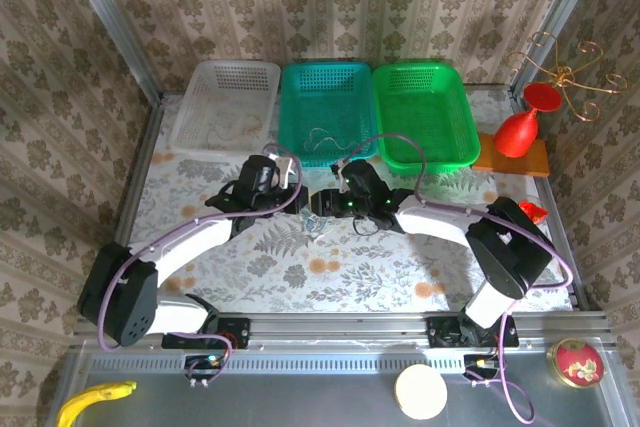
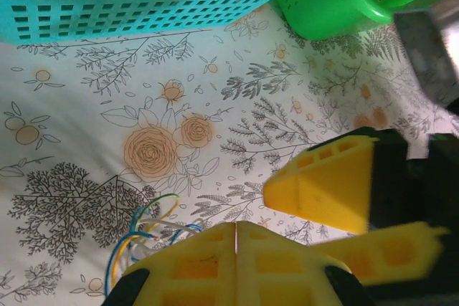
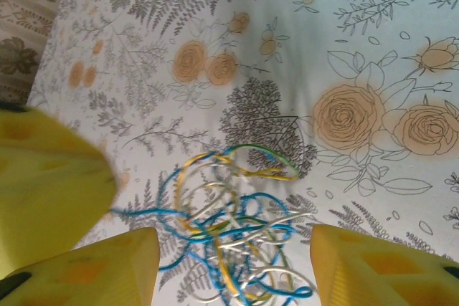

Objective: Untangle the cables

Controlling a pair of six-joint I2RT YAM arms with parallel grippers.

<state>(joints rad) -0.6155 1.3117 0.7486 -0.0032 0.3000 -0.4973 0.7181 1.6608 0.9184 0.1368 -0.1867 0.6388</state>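
Some freed already; the other cables (image 3: 222, 213) lie knotted mid table (image 1: 250, 277), right gripper (image 3: 233, 256) spread over them, left gripper (image 2: 235, 238) pressed together alongside.

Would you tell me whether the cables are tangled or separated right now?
Tangled: the cables on the table lie in one bunch, blue, yellow and whitish strands looping through each other.

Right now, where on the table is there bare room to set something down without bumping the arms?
Bare cloth lies between the left arm, the right arm and the near rail, and left of the left arm before the white basket. Crowded: the centre, where the left gripper and right gripper meet at the cables, before the teal basket.
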